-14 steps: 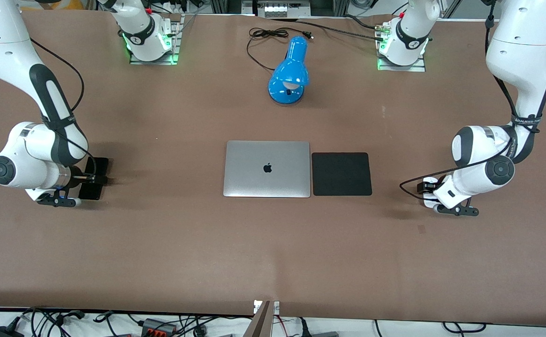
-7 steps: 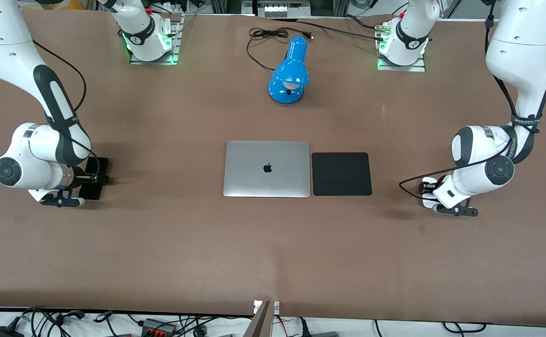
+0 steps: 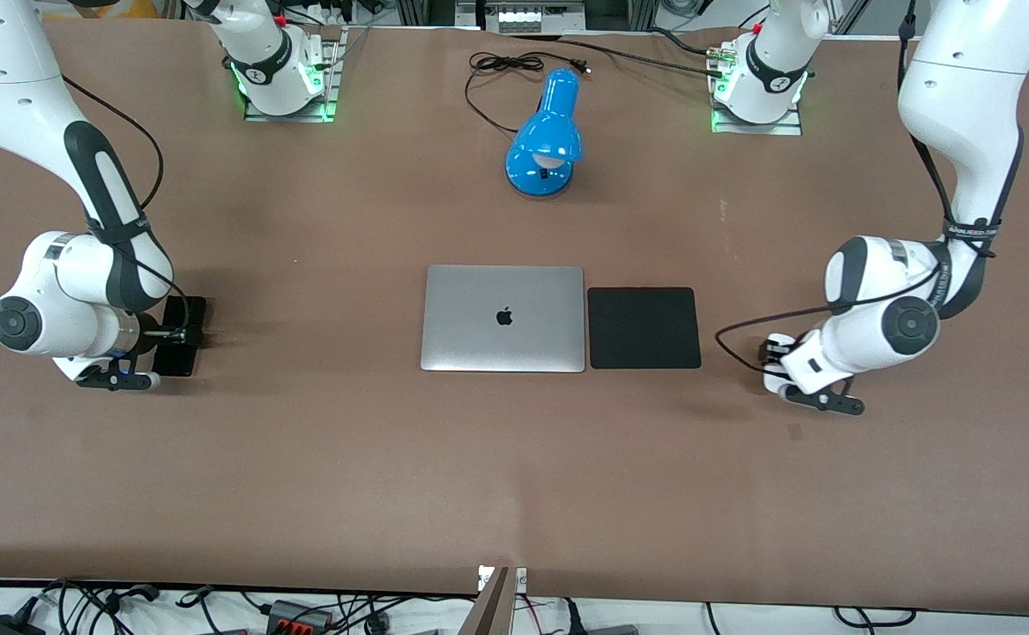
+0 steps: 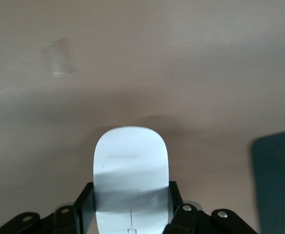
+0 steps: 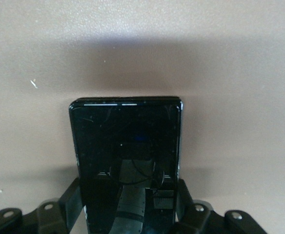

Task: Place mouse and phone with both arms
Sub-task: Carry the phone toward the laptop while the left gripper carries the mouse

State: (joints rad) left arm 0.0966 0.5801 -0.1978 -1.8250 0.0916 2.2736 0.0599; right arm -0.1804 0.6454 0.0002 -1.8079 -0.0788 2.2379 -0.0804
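Note:
My left gripper [image 4: 131,208] is shut on the white mouse [image 4: 130,165], one finger on each long side, and holds it low over the brown table. In the front view the left gripper [image 3: 773,360] is over the table beside the black mouse pad [image 3: 644,327], toward the left arm's end; the mouse is mostly hidden there. My right gripper [image 5: 128,207] is shut on the black phone [image 5: 126,141], which lies flat and low over the table. In the front view the right gripper [image 3: 181,336] and the phone [image 3: 190,310] are toward the right arm's end.
A closed silver laptop [image 3: 503,317] lies mid-table with the mouse pad against its side; a corner of the pad shows in the left wrist view [image 4: 279,185]. A blue desk lamp [image 3: 548,137] with its black cord lies farther from the front camera.
My left arm has carried the mouse a short way toward the mouse pad. My right arm shifted slightly, then closed its gripper on the phone.

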